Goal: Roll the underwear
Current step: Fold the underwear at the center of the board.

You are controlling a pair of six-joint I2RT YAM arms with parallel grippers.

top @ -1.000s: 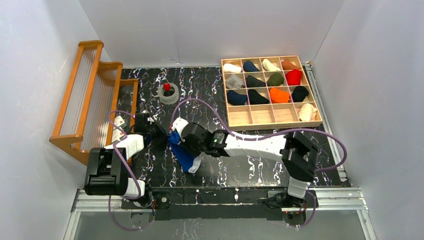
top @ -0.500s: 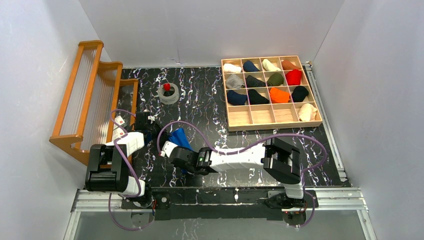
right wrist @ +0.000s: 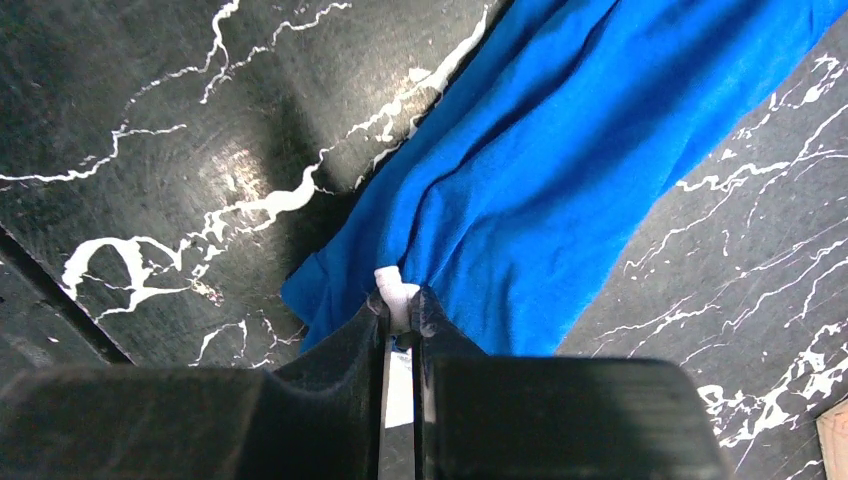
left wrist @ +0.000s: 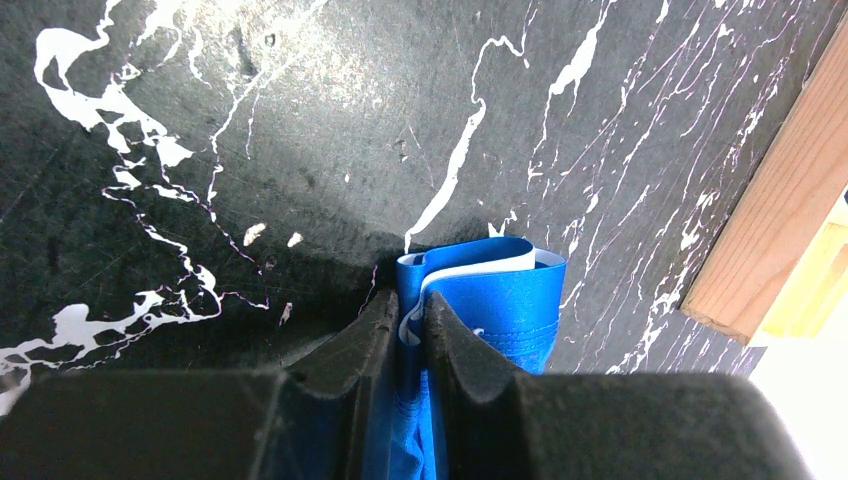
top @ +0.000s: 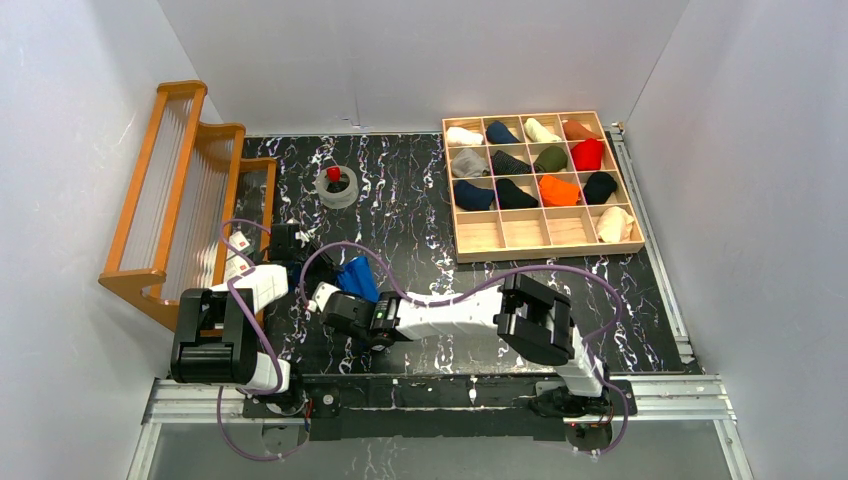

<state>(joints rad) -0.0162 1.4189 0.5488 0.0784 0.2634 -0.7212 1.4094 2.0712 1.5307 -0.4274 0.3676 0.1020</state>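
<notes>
The blue underwear [top: 358, 277] lies bunched on the black marbled table between my two grippers. In the left wrist view my left gripper [left wrist: 408, 325] is shut on a folded edge of the underwear [left wrist: 500, 300], where a white band curls round the fold. In the right wrist view my right gripper [right wrist: 400, 305] is shut on a bit of white trim at the near corner of the underwear [right wrist: 560, 180], which stretches away up and to the right. Seen from the top camera, the left gripper [top: 318, 265] is at the cloth's left and the right gripper [top: 335, 298] is at its near-left corner.
A wooden compartment tray [top: 545, 243] at the back right holds several rolled garments, one of them bright orange [top: 558, 190]. A wooden rack [top: 170, 200] stands along the left wall. A tape roll with a red piece [top: 338, 186] sits behind the grippers.
My right arm has swung left and toward the near edge, and its gripper has just closed on the near end of the blue underwear. The cloth is now more hidden under the right arm. The left gripper has kept its place.
</notes>
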